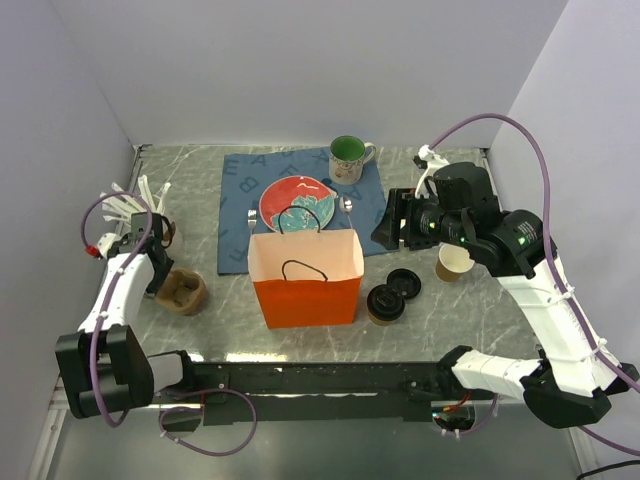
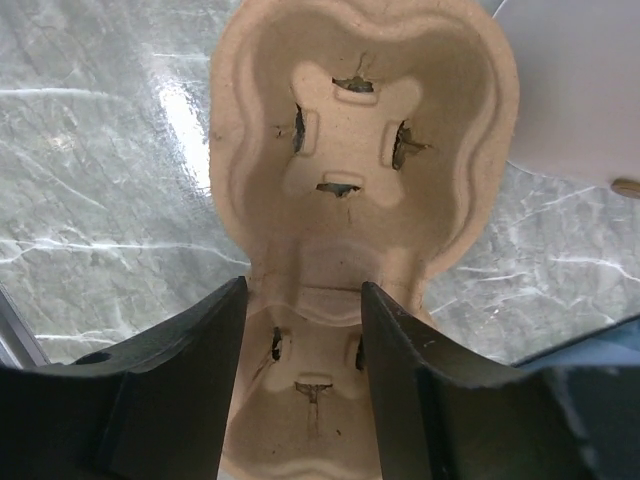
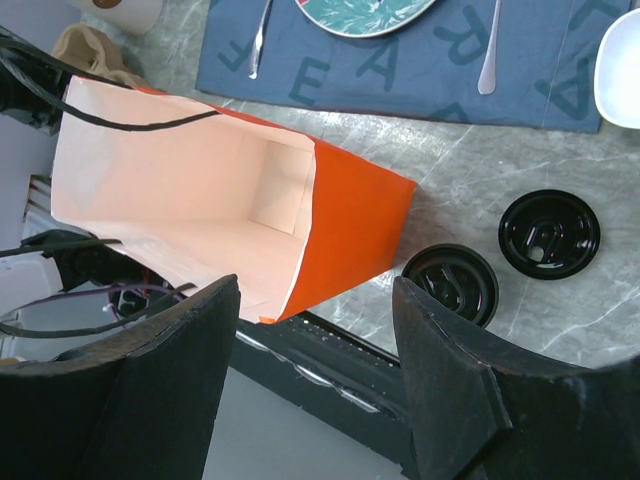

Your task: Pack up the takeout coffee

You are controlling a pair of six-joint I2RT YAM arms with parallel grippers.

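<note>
Pulp cup carrier [image 1: 185,292] lay on the marble surface [image 1: 450,320] to the left of the orange paper bag [image 1: 305,280]. The left fingers [image 2: 190,390] stood astride the carrier's narrow middle; whether they pinched it or only straddled it could not be told. The bag stood upright with its mouth open and its black handles drooping.

Just right of the bag, by its near corner, sat the takeout coffee [image 1: 385,303], a small brown paper cup under a round black lid, upright and with nothing holding it. A loose flat black lid [image 1: 405,282] lay just beside it on the side away from the bag, and a lidless tan cup [image 1: 453,263] stood farther right again. The right fingers [image 3: 150,380] hung above the bag's right side, spread wide with nothing between them.

The coffee would probably handle as a light, soft-walled thing. Thin paper gives under a hard squeeze, and the lid, likely only pressed on, could pop off. The lid plastic looked slick. The safer hold seemed to be across the paper wall just under the lid, where the rim stiffens it, with the cup kept upright.
</note>
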